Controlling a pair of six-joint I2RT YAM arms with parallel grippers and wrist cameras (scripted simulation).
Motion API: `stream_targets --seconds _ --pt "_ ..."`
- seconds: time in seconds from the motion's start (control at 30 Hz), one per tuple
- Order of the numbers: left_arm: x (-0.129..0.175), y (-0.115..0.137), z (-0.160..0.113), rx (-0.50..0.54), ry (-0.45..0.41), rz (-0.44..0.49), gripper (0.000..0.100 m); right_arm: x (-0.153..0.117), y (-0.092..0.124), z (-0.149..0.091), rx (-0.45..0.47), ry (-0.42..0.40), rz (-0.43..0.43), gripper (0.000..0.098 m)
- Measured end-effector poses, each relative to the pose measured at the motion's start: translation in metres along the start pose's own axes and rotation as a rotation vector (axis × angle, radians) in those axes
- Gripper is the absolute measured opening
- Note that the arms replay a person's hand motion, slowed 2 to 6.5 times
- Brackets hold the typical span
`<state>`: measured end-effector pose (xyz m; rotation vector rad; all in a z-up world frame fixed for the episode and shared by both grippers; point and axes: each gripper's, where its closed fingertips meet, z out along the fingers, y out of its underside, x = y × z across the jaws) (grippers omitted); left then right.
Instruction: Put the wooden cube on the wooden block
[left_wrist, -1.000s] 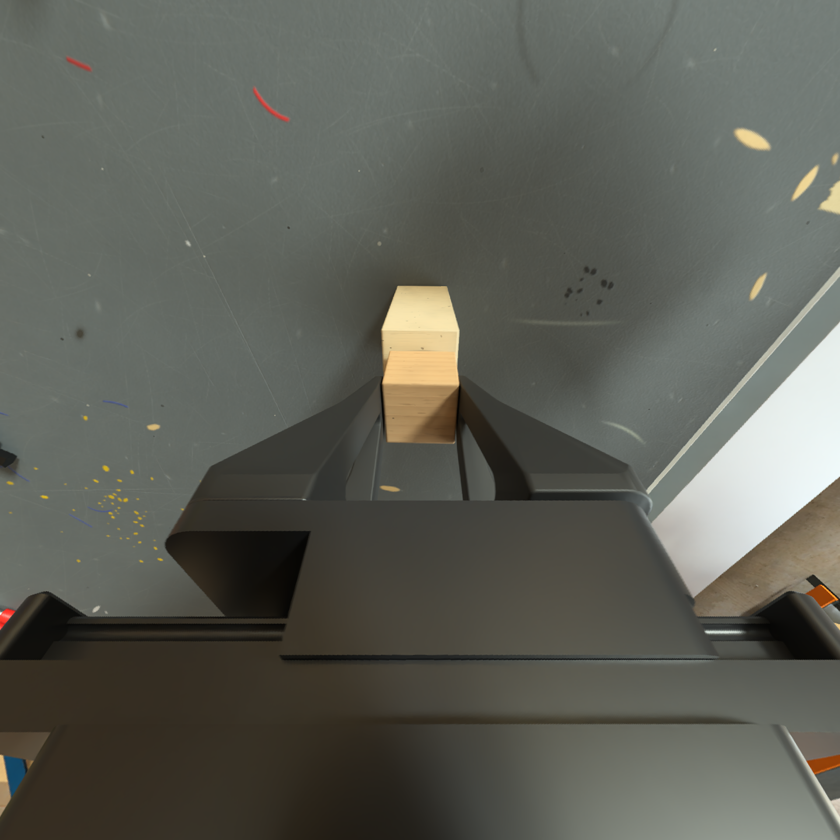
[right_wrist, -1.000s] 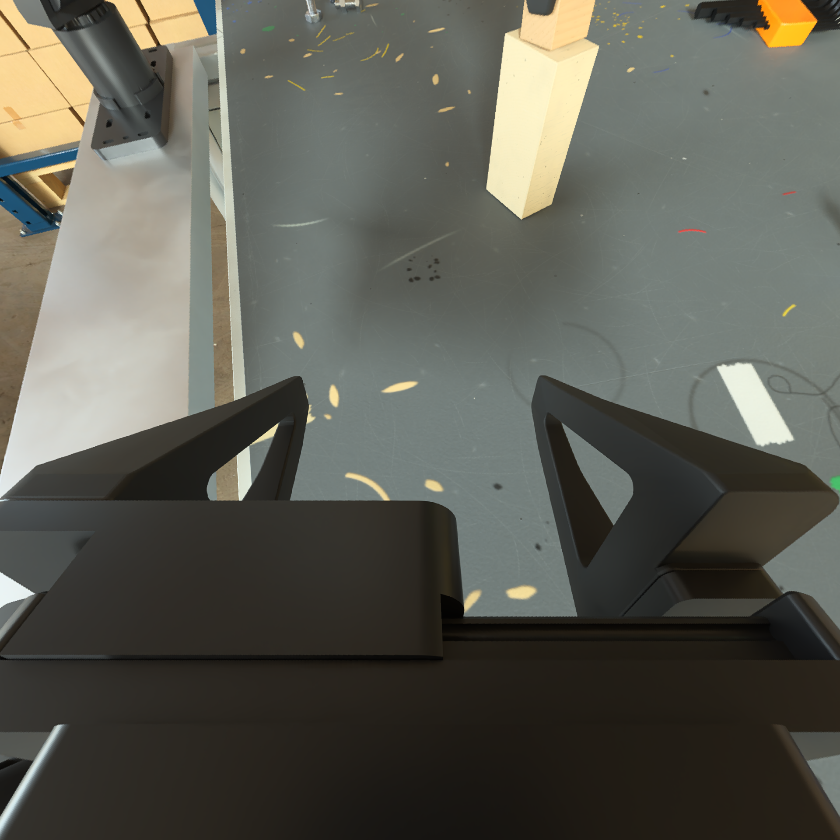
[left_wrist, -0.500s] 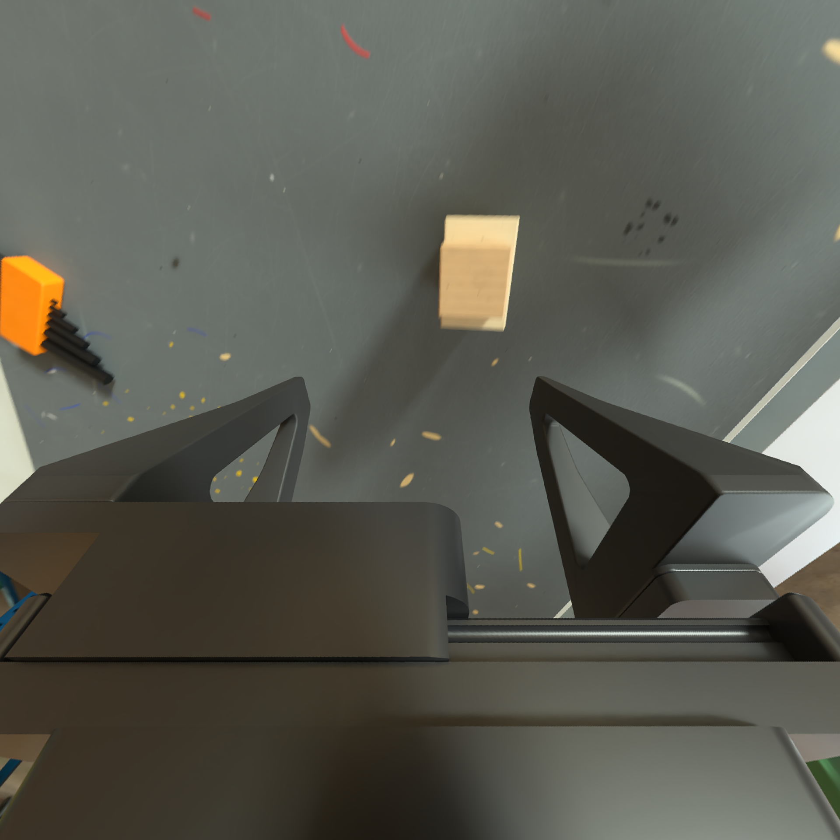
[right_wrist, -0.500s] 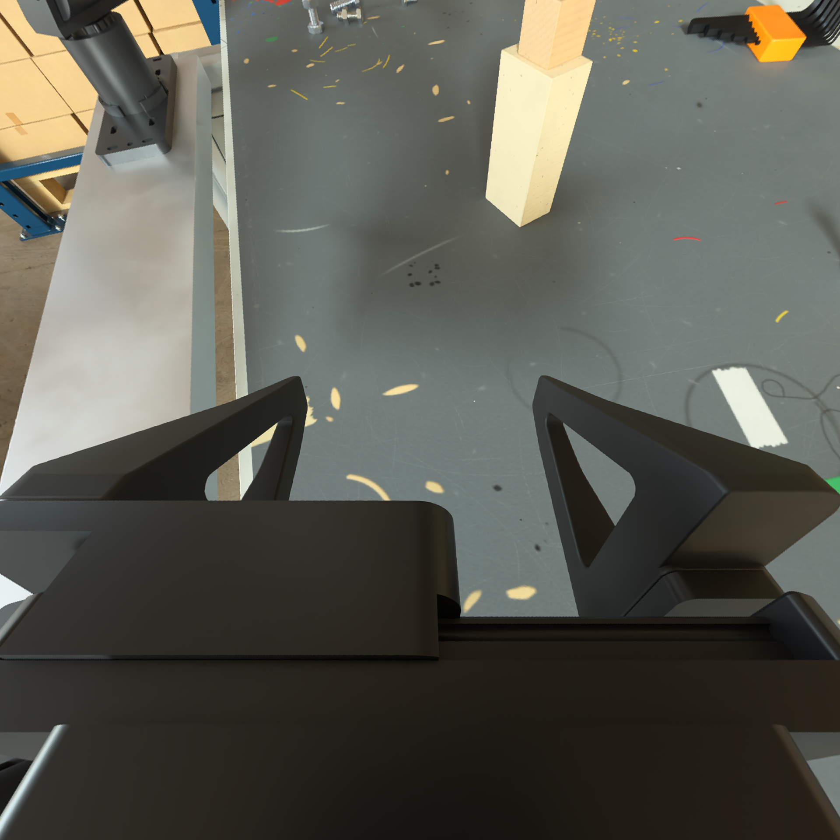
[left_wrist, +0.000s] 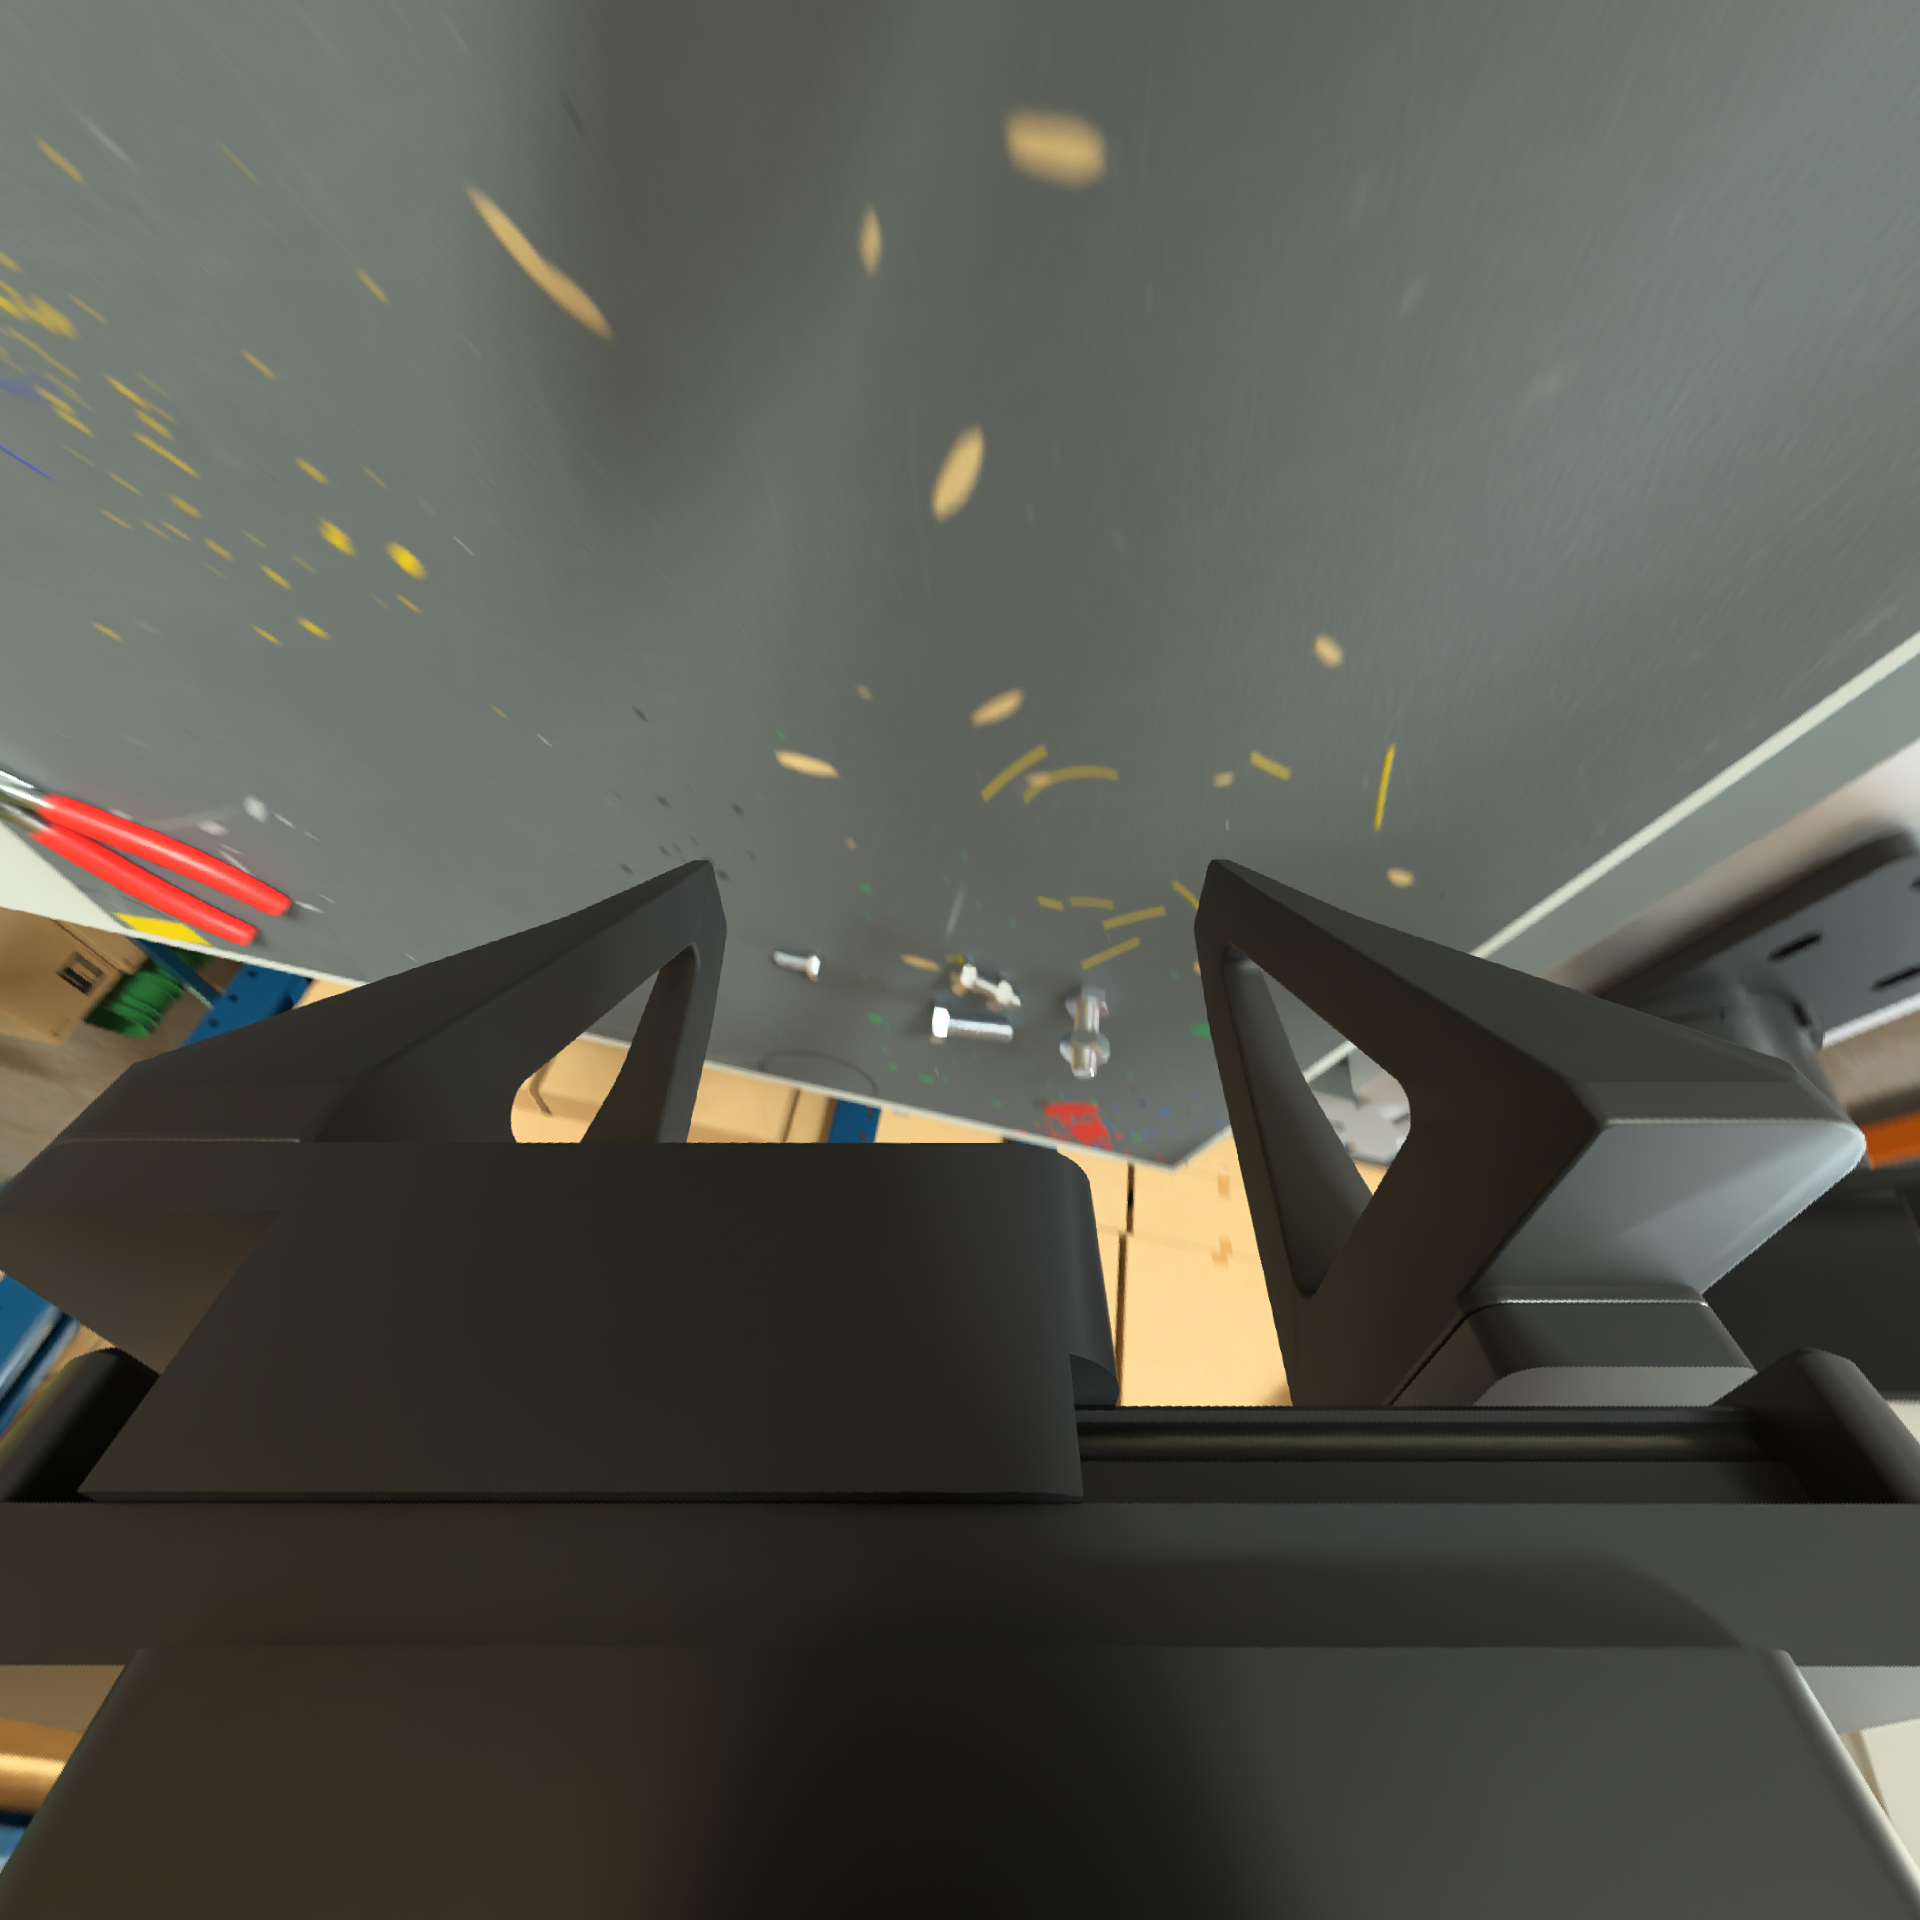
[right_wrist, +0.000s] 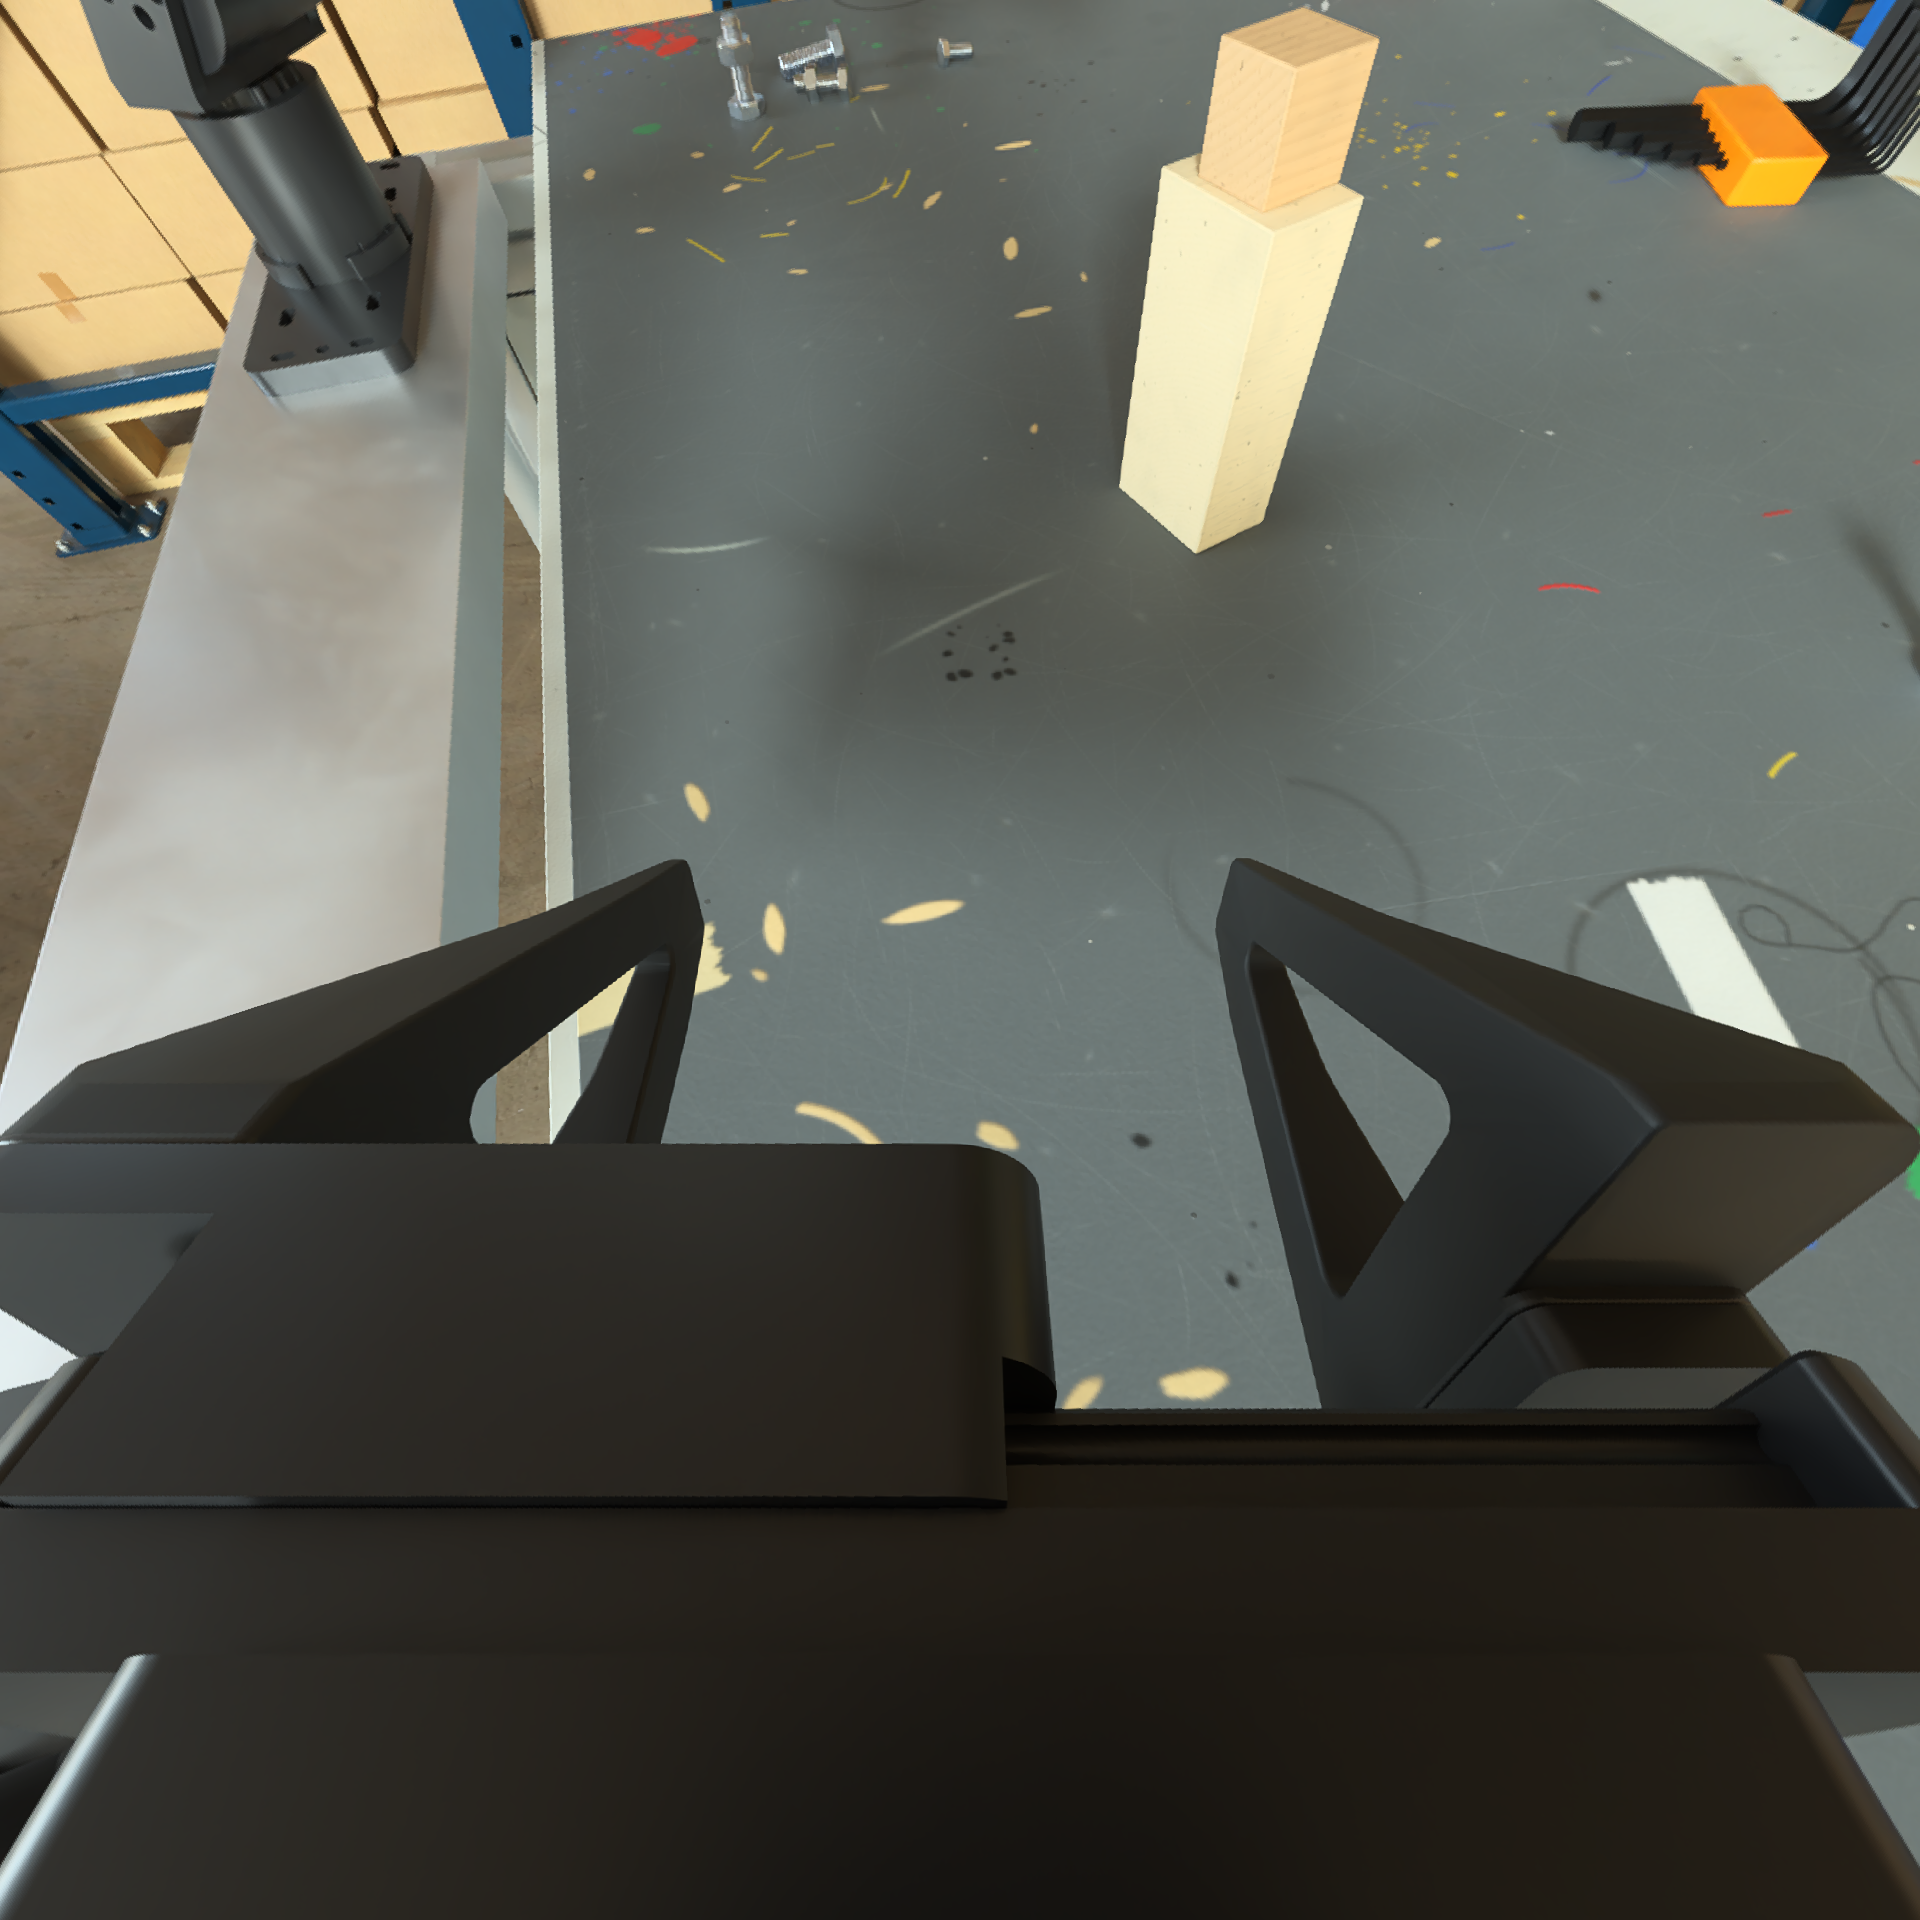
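In the right wrist view the tan wooden cube (right_wrist: 1288, 104) rests on top of the tall pale wooden block (right_wrist: 1231, 364), which stands upright on the grey table. My right gripper (right_wrist: 956, 883) is open and empty, high over the table well in front of the block. My left gripper (left_wrist: 956, 873) is open and empty; its view is blurred and shows neither cube nor block, only the table's far part.
Several bolts (right_wrist: 800, 68) lie near the far table edge, also in the left wrist view (left_wrist: 977, 1023). An orange holder with black hex keys (right_wrist: 1756, 145) sits far right. Red-handled pliers (left_wrist: 156, 868) lie at left. An arm base (right_wrist: 312, 239) stands on the white side rail (right_wrist: 260, 727).
My left gripper let go of the cube on the block, opened, drew away and swung toward the table's far edge. The right arm shifted slightly, so the block now looks a little nearer.
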<state>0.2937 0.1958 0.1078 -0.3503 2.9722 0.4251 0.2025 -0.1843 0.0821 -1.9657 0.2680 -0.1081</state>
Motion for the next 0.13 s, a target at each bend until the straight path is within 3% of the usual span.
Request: stream_targets --seconds 0.13 --pt "0.007 0.035 0.025 -0.16 0.055 0.008 0.076 -0.002 -0.001 0.004 0.008 -0.009 0.001 0.0846"
